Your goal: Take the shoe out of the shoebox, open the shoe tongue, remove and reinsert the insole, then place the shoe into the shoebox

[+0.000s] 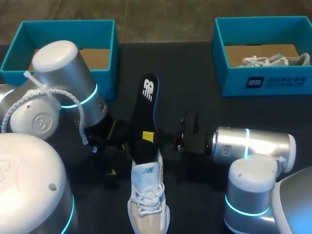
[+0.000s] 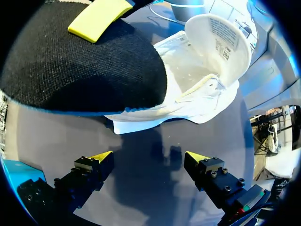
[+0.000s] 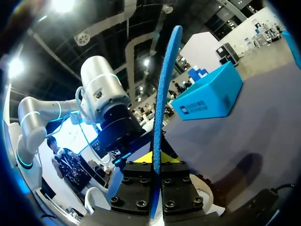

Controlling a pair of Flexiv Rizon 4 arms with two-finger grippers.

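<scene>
My right pincer [image 3: 156, 159] was clamped on the long black, blue-edged foam insole [image 1: 147, 105]. Its near end sat at the opening of the white laced sneaker [image 1: 147, 195] on the dark table [image 1: 219, 105], likely for reinsertion. My left pincer [image 2: 148, 160] hung spread and empty beside the sneaker.

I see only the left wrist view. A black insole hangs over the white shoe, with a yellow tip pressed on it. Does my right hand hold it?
Observer: Yes. The right hand is shut on the insole, one finger on each face.
Operator: Where does its far end point?
Observer: Away from the shoe, toward the gap between the left shoebox and the right shoebox.
Operator: Is something in the boxes?
Observer: The right shoebox holds a second shoe, pale with laces.
</scene>
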